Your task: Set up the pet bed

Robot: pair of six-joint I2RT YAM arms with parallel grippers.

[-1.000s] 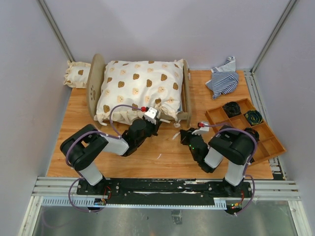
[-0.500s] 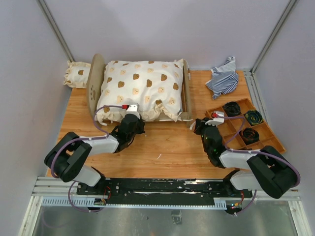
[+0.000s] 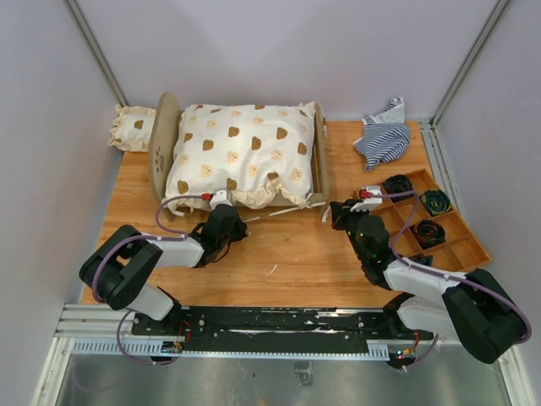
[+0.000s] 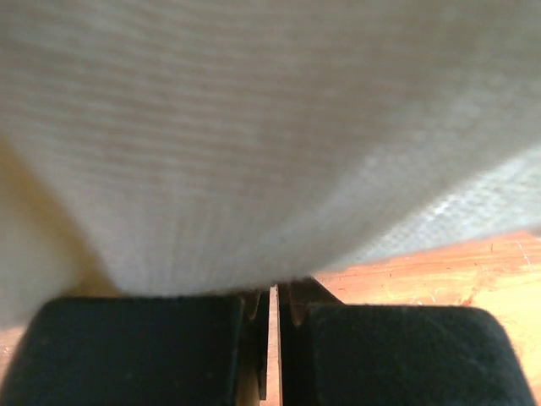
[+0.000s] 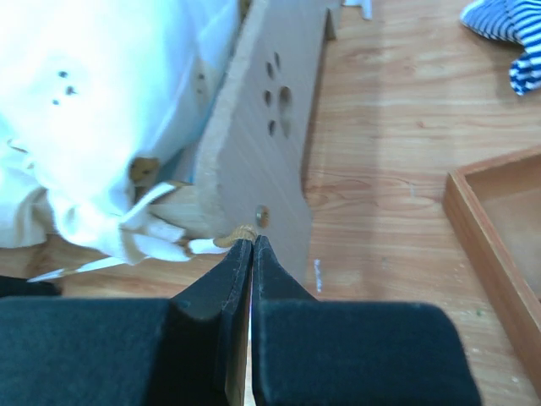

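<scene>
Pale matt wood end board of the pet bed [image 5: 270,144], soft cream woven-cloth cushion [image 3: 245,152], smooth warm wood-grain worktop [image 3: 287,254], orange-brown wooden tray [image 3: 463,245] at three o'clock, striped cloth [image 3: 382,139] at one o'clock, matt black plastic right end effector [image 5: 251,244]

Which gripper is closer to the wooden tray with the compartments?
Right. The right gripper sits shut at the end board of the pet bed, just left of the wooden tray; the left gripper is farther left, under the near edge of the cushion.

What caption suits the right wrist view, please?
The shut right gripper points at the end board of the pet bed.
</scene>
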